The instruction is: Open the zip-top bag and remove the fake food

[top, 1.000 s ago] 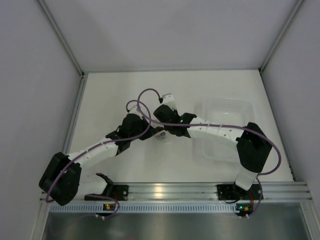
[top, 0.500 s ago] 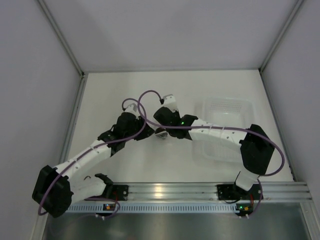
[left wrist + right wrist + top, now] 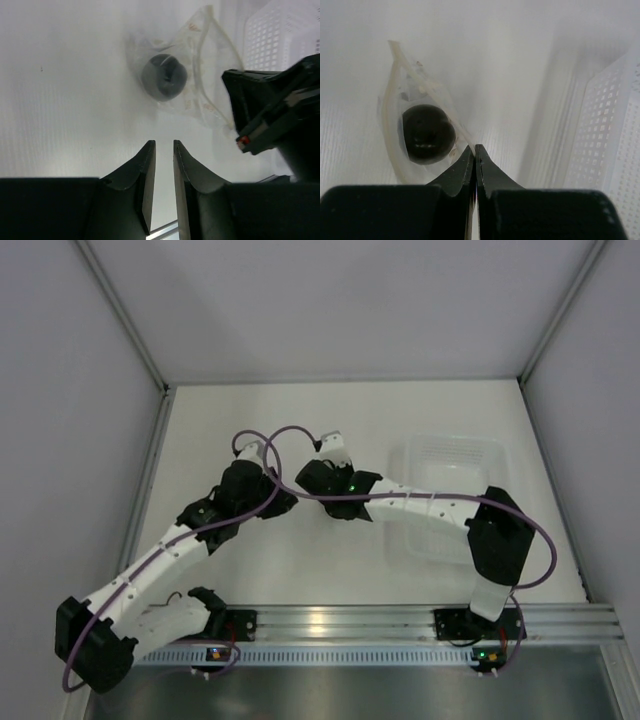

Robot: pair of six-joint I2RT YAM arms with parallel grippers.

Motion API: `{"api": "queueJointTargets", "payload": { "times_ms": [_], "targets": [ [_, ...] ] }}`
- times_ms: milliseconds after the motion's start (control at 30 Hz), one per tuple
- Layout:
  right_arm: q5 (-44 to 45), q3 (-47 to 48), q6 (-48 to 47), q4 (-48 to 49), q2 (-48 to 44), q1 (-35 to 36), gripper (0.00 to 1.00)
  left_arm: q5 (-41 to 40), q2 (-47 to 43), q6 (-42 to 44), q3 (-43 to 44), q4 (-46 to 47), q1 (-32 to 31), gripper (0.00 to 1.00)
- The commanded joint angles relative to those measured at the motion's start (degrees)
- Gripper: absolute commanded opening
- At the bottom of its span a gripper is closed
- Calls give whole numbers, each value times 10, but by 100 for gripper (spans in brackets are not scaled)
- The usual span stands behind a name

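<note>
Because the zip-top bag [image 3: 200, 60] is thin, clear, crinkly film, it probably weighs next to nothing, buckles under any push and slips between smooth fingers. The flat panels look like a poor place to hold it. The better place is likely the thicker, pale strip that runs along one edge, one lip to each hand, so the mouth can be peeled apart. The fake food [image 3: 164, 77] sits inside the bag as a dark, round, slightly glossy ball that looks firm and apt to roll once freed. It bulges the film around it and gives the limp pouch its only weight. The right hand [image 3: 475, 148] is clenched, its black fingertips pressed together on the bag's edge just beside the ball. The bag lies between the two hands near the middle of the white, matt table [image 3: 65, 100], though whether it rests there or hangs slightly raised from that pinch I cannot tell. The left hand [image 3: 164, 145] points toward the bag from just short of it, its dark tapered fingers parted by a narrow gap with nothing between them. A white, see-through plastic tub [image 3: 600, 125] with a gridded wall stands close by on the right.
</note>
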Motion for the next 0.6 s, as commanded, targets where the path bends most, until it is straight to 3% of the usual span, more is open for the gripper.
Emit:
{"api": "queueJointTargets", "payload": {
  "times_ms": [0,300,433,567],
  "targets": [
    [5,20,17,-3,-11,15,0,-13,-35,-32,47,1,-11,26],
    [-64,12,40,29,-35,20,0,-14,15,-82,69,28,-30,29],
    [-82,-17,56,63,-52,20,0,-16,20,-116,41,87,-39,31],
    [-87,-31,59,80,-60,20,0,-28,51,-118,48,101,-44,39]
  ]
}}
